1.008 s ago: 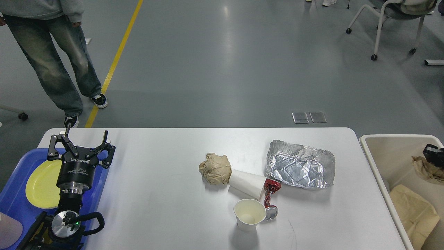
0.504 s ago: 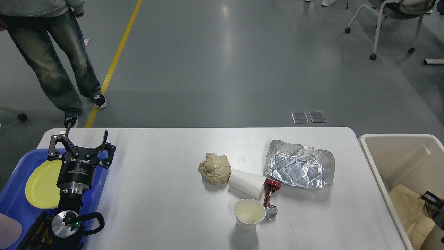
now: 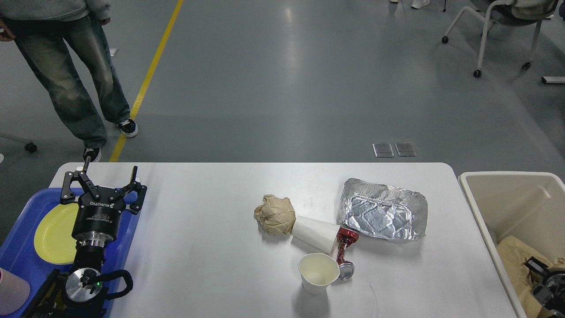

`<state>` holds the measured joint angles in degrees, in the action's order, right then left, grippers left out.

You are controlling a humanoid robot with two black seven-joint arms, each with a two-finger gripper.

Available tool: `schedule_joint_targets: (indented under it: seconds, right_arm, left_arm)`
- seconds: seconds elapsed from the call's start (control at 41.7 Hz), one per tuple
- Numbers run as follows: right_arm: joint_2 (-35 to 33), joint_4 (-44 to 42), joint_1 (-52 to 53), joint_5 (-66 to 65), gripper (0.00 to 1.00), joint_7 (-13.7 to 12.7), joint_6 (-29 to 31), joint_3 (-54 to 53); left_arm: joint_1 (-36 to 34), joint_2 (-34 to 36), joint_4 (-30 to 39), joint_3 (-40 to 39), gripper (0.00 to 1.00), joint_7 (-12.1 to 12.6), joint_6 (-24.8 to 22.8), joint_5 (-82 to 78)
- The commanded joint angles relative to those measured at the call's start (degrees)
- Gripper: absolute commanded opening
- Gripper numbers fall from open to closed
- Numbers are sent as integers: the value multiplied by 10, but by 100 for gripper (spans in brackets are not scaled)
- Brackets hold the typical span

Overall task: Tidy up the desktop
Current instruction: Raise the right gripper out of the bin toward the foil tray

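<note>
My left gripper (image 3: 103, 185) hangs with fingers spread wide and empty above the blue tray (image 3: 17, 260); my right gripper (image 3: 545, 282) sits low in the beige bin (image 3: 503, 181), too dark to tell its state. The white desktop (image 3: 212, 247) fills the foreground, bearing a crumpled paper ball (image 3: 275, 215), two paper cups, a crushed red can (image 3: 345, 252) and a foil tray (image 3: 383, 214). All look light and easily dented; I'd pinch each gently at a rim or fold.
</note>
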<state>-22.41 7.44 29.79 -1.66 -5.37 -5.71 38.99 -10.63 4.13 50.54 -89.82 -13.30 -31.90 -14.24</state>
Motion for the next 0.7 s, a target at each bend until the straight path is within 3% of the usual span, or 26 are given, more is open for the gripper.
schedule_joint_targets:
  seconds: [0.0, 0.456, 0.672]
  right_arm:
    - [0, 7, 5, 0, 100, 0, 0, 4]
    - [-5, 10, 7, -1, 100, 0, 4, 4]
    - [-45, 77, 58, -4, 100, 0, 12, 11]
  left_arm:
    - [0, 0, 0, 0, 96, 0, 0, 0]
    - [0, 0, 0, 0, 96, 0, 0, 0]
    - [0, 0, 0, 0, 96, 0, 0, 0]
